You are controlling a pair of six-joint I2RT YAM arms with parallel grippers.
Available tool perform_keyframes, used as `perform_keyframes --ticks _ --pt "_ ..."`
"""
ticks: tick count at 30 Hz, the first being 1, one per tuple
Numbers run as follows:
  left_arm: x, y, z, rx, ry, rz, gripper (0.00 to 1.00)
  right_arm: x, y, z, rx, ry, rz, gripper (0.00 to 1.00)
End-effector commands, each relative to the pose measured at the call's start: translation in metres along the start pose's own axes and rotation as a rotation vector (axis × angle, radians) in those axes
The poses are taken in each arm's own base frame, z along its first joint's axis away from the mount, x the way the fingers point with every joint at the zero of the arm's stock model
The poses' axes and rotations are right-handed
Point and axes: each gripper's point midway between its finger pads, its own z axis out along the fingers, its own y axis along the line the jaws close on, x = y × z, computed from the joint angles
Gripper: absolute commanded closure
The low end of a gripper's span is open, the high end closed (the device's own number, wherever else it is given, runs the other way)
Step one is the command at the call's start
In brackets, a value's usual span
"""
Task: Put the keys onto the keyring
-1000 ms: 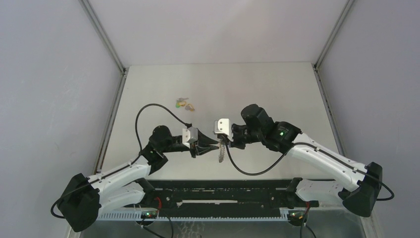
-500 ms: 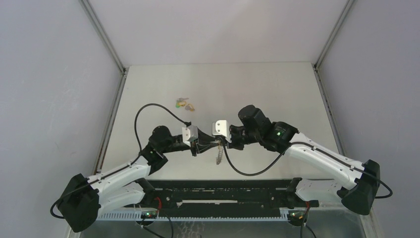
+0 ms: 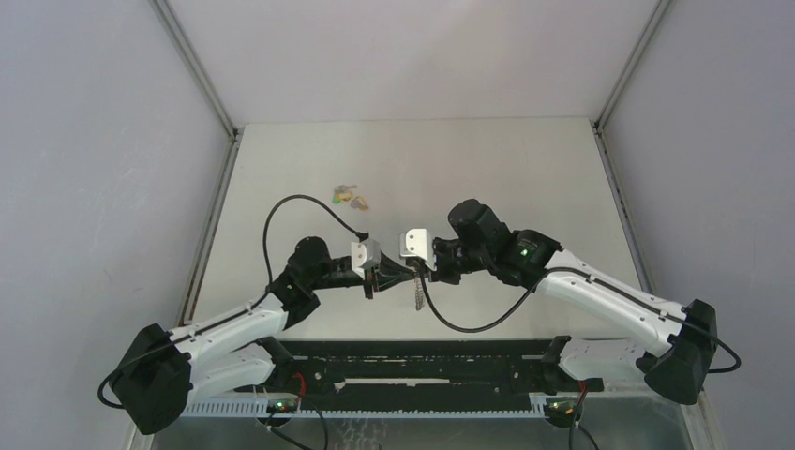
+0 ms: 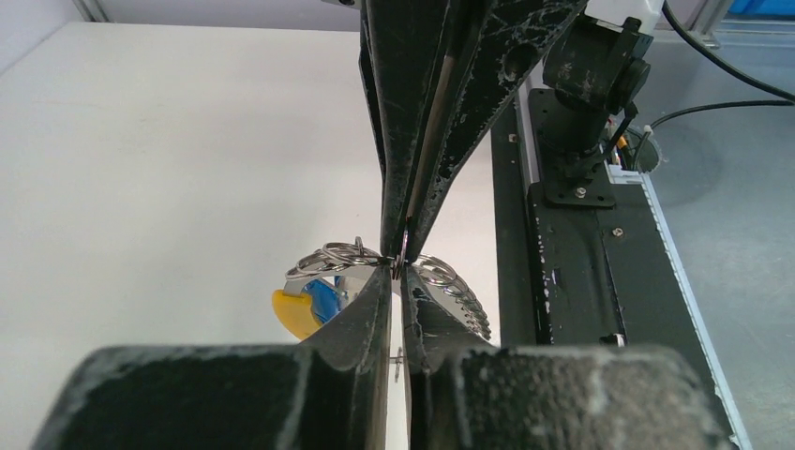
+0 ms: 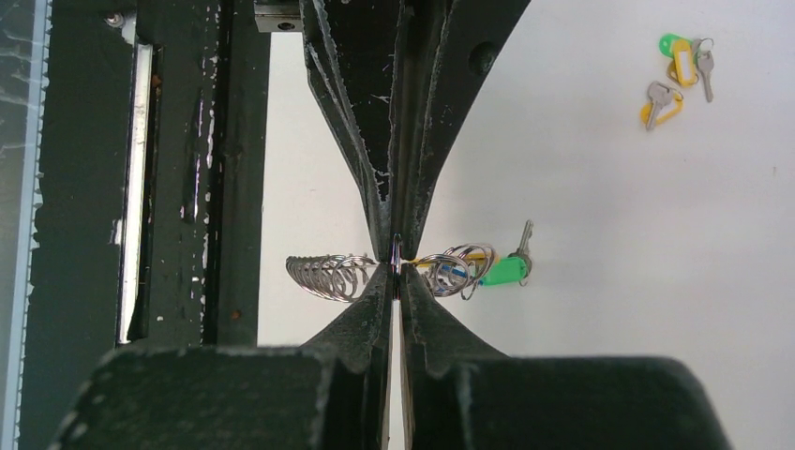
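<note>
The right gripper [image 5: 396, 274] is clamped fully together on the wire of the keyring [image 5: 328, 276]. The left gripper [image 4: 397, 277] faces it tip to tip, its jaws almost together with the same wire pinched between them. The keyring hangs between the two above the table [image 3: 487, 169] and carries keys [image 5: 504, 270] with green, yellow and blue heads, while a few loose keys [image 3: 349, 197] lie on the table, close together, toward its far left.

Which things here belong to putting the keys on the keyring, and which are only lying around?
Job:
- silvery coiled metal keyring
- green-headed key hanging on it
- loose green- and yellow-headed keys

Not the job:
- black cable
- black base rail
</note>
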Motion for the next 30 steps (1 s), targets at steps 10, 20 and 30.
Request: perform_keyframes --ticks 10,20,30 --pt "-0.043 0.003 0.001 -0.013 -0.092 0.101 0.76 -0.039 -0.004 -0.001 -0.023 -0.108 -0.069 1.0" --pt "-0.042 0.001 0.003 0.006 -0.088 0.097 0.81 -0.043 0.001 0.006 -0.059 -0.121 -0.08 1.0" --pt "-0.038 0.012 -0.007 -0.101 -0.096 0.116 1.0 -0.04 0.0 0.006 -0.042 -0.086 -0.085 0.97"
